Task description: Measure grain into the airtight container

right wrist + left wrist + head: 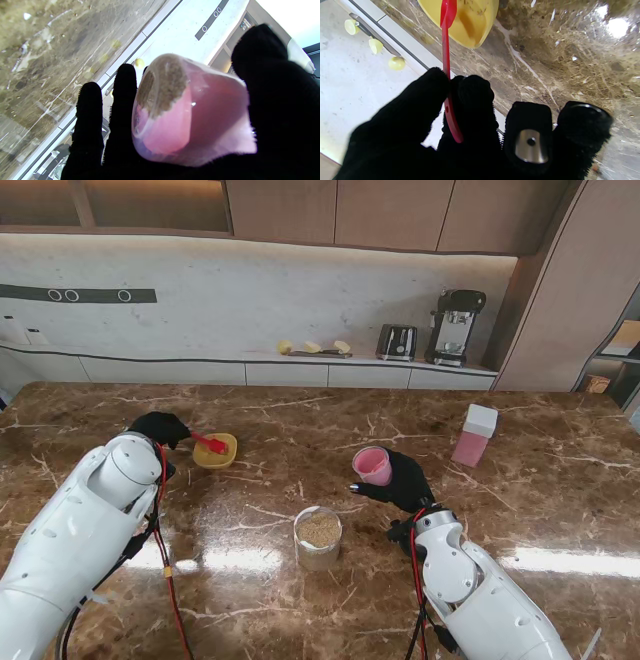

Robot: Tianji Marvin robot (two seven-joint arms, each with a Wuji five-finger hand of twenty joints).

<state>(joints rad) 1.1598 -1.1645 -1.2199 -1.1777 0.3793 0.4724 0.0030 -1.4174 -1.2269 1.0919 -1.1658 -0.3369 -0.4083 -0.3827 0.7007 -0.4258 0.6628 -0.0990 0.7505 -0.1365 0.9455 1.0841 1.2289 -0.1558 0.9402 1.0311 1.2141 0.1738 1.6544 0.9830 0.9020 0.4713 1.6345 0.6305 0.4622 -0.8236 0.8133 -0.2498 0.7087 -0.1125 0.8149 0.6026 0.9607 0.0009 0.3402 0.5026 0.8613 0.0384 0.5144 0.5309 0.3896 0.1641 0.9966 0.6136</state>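
Nearest to me, mid-table: the clear container [318, 536] stands upright and uncovered, already partly filled with tan grain [319, 529].
Right hand: the right hand [404, 484] is wrapped around the pink cup [372, 466], thumb on one side and fingers [122, 105] on the other (the wrist view shows the cup roughly upright, mouth up).
Cup to container: the cup hangs just beyond the container and to its right, clear of the rim; its mouth faces roughly up.
Nearer arm: the right hand is close to the container, the left hand well apart from it.
Left hand: farther off, the left hand [160, 427] pinches the red spoon [446, 62] between thumb and forefinger.
Spoon axis: the handle runs from the hand rightward, its bowl end in the yellow bowl [216, 451].
Farthest: a pink lidded canister [474, 435] stands upright at far right, untouched.
Judgement: the coming move likely turns on bringing the cup over the container's mouth.
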